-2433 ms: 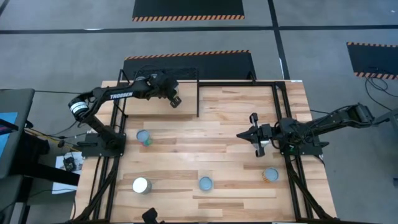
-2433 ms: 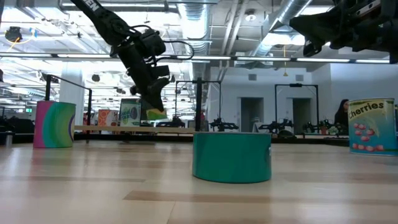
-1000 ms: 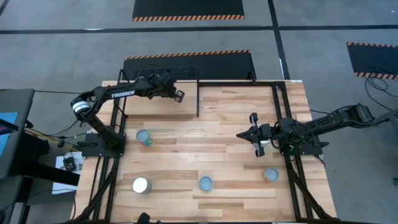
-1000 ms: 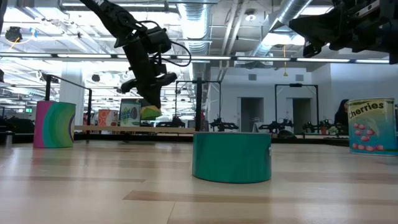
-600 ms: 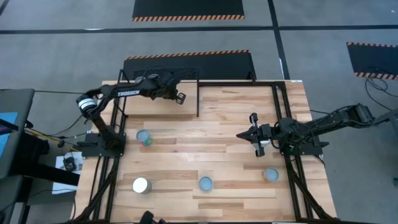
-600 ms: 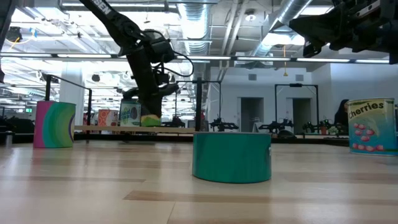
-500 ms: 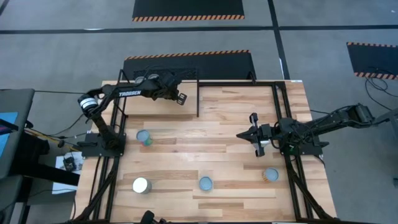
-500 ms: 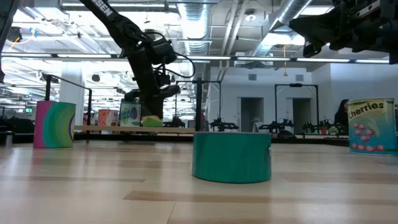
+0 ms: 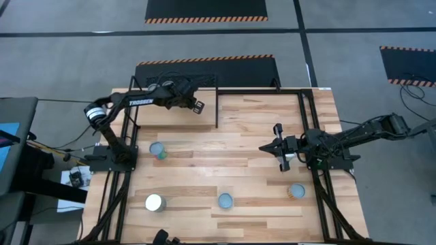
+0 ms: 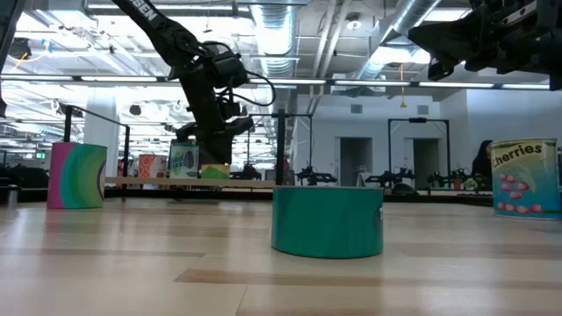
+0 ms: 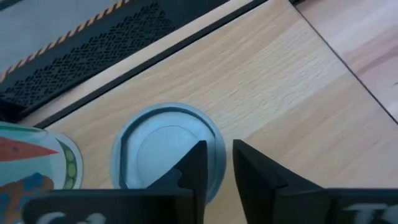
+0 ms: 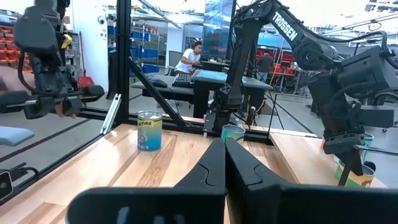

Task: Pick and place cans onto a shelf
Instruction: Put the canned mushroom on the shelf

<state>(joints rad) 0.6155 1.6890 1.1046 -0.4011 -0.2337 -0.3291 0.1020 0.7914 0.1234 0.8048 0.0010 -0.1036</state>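
My left gripper (image 11: 217, 149) is at the back left of the table (image 9: 197, 107), over the light-wood shelf (image 11: 280, 93) with its black edge. It is opening to let go of a can with a pale-blue top (image 11: 155, 155) and a green-yellow label (image 10: 215, 172), which is down at shelf level. A second can with a vegetable label (image 11: 31, 165) stands beside it on the shelf. My right gripper (image 12: 224, 149) is shut and empty, above the table's right middle (image 9: 276, 146). My left gripper comes at the can from above, pointing down. One finger (image 11: 196, 165) lies over the can's top just inside the rim. The other (image 11: 249, 168) is outside its wall, with the rim (image 11: 216, 157) in the narrow gap. The can stands upright, its bottom at shelf level.
Several cans stand on the plank table: one at the left (image 9: 158, 150), a silvery-topped one near the front left (image 9: 154, 202), a teal one at the front middle (image 9: 225, 200), and one at the front right (image 9: 296, 191). A black frame post (image 9: 216, 109) edges the shelf.
My left gripper has gone down with the can, from a little above the shelf to shelf level, and is now opening to let it go. The can was tilted and now stands upright.
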